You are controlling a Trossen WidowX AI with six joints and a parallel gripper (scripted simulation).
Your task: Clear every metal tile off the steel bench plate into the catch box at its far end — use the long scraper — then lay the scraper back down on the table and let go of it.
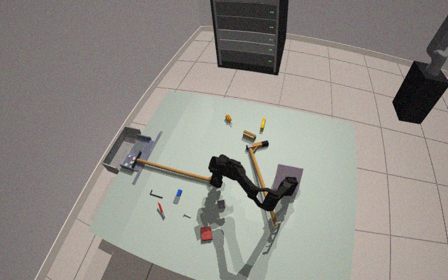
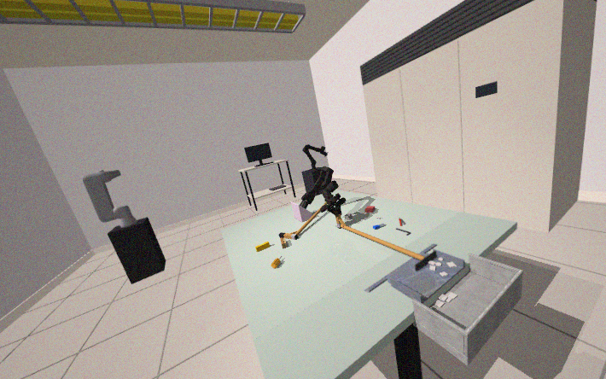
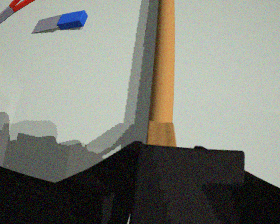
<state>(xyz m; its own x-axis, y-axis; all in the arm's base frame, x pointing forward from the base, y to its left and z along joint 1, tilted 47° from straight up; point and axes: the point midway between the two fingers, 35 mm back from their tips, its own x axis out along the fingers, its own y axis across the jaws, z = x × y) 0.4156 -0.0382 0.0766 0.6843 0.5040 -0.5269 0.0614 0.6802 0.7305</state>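
The long scraper's wooden handle [image 1: 173, 170] [image 2: 381, 241] [image 3: 165, 65] runs from my gripper to its dark blade [image 1: 137, 159] [image 2: 425, 260], which is on the steel bench plate [image 1: 146, 147] [image 2: 413, 278]. My gripper [image 1: 212, 180] [image 2: 338, 217] is shut on the handle's near end; its fingertips are hidden in the wrist view. Several pale metal tiles [image 1: 130, 161] [image 2: 443, 273] lie on the plate between the blade and the catch box [image 1: 112, 168] [image 2: 441, 324]. Several more tiles [image 2: 447, 297] lie inside the box, near its plate-side wall.
A second long wooden-handled tool [image 1: 257, 166] [image 2: 309, 223] lies beneath the arm, beside a hammer [image 1: 257, 144]. A blue-handled tool [image 1: 178, 193] [image 2: 376, 226] [image 3: 72, 20], a black hex key [image 1: 156, 194], red-handled pliers [image 1: 160, 207] and a red block [image 1: 206, 233] lie beside the scraper.
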